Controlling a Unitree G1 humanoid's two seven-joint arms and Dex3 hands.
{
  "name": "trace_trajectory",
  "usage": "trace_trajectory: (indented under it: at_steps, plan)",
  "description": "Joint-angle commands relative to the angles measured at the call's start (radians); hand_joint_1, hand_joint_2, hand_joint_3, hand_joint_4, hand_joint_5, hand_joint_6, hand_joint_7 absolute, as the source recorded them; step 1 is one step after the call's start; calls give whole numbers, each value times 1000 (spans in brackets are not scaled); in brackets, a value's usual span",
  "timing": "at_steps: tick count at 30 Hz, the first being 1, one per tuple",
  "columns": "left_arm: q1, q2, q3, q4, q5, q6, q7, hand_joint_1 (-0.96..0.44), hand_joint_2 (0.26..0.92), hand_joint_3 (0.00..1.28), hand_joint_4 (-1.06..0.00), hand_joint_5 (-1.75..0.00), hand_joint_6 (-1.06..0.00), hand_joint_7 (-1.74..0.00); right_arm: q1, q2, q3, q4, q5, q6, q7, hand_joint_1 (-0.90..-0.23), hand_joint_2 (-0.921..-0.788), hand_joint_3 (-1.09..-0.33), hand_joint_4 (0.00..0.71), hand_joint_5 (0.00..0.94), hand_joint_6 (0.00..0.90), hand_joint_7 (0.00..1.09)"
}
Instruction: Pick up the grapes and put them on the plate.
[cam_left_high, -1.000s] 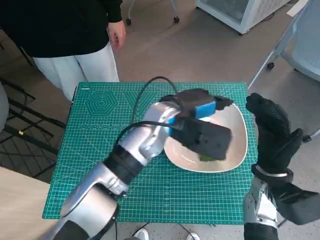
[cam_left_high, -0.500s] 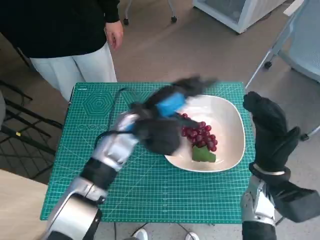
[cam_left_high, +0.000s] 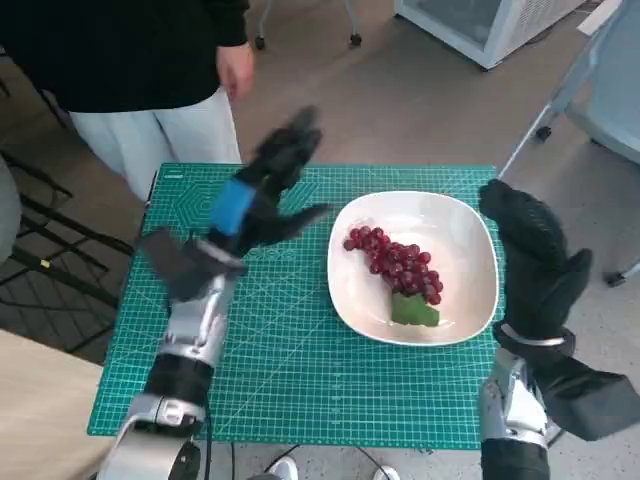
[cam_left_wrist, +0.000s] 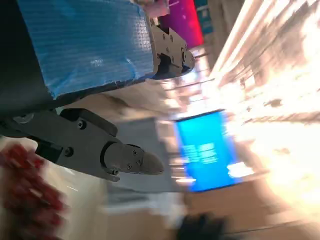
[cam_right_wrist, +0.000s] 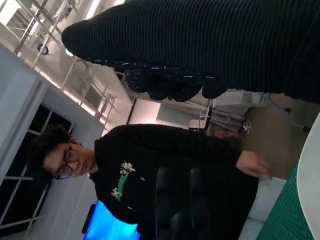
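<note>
You see glossy red grapes (cam_left_high: 395, 263) on a smooth glossy white plate (cam_left_high: 470, 250), matt green gridded cutting mat (cam_left_high: 300, 350), right hand (cam_left_high: 535, 265) in ribbed black knit, left hand (cam_left_high: 250, 205) backed with blue tape.

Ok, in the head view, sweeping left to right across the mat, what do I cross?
Left hand, open above the mat → grapes lying on the white plate → right hand, gloved, at the plate's right edge.
</note>
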Motion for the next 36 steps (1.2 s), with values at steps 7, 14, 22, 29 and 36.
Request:
trace_trajectory:
  at_steps: [7, 14, 22, 29, 36]
  plan:
    - [100, -17, 70, -62, -37, -81, -14, -436, 921, 266, -155, -1, -205, 0, -28, 7, 3, 62, 14, -2, 35, -662, -921, -703, 459, 2, 121, 302]
    - [151, -11, 62, -102, -17, -93, -20, -453, 921, 285, -163, -5, -194, 0, -53, 12, 4, 90, 24, -1, 53, -661, -921, -700, 460, 2, 127, 295]
    - [196, -6, 55, -143, 13, -105, -6, -453, 921, 343, -187, -10, -196, -1, -55, 22, 10, 89, 31, 8, 75, -670, -921, -697, 460, 1, 140, 293]
    - [214, -14, 55, -158, 29, -127, 15, -432, 921, 383, -206, -12, -195, -1, -55, 20, 8, 95, 37, 18, 98, -678, -921, -697, 458, 1, 143, 289]
    - [221, -19, 52, -166, 8, -112, 5, -426, 921, 393, -215, -12, -201, -4, -53, 19, 8, 82, 30, 30, 100, -666, -921, -700, 458, 0, 145, 287]
